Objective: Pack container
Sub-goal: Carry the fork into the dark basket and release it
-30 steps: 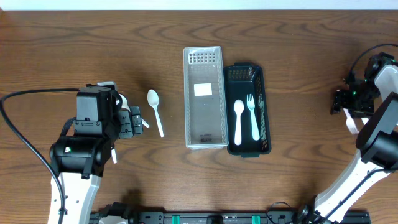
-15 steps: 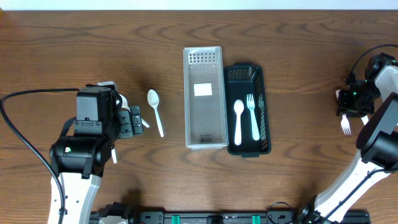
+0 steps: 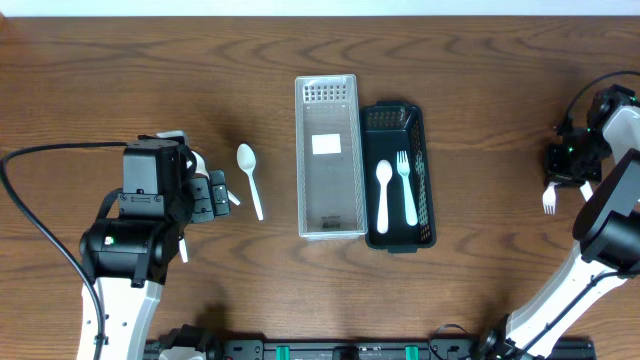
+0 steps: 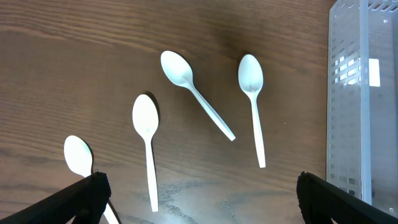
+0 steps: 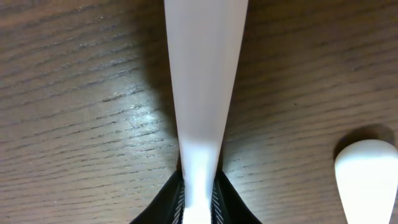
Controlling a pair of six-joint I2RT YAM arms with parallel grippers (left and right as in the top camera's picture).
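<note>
Wooden table (image 3: 480,80): at 3 o'clock, right gripper (image 5: 199,190) pinches a presumably light, stiff, slick plastic fork (image 3: 549,203) by its handle; left gripper (image 3: 220,193) gapes empty.

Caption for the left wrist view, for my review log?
Four white spoons lie apart on the wooden table under the open left gripper, clear perforated container at the right edge.

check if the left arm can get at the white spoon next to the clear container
Probably yes: the white spoon lies flat well below the open left fingers, with nothing between them.
</note>
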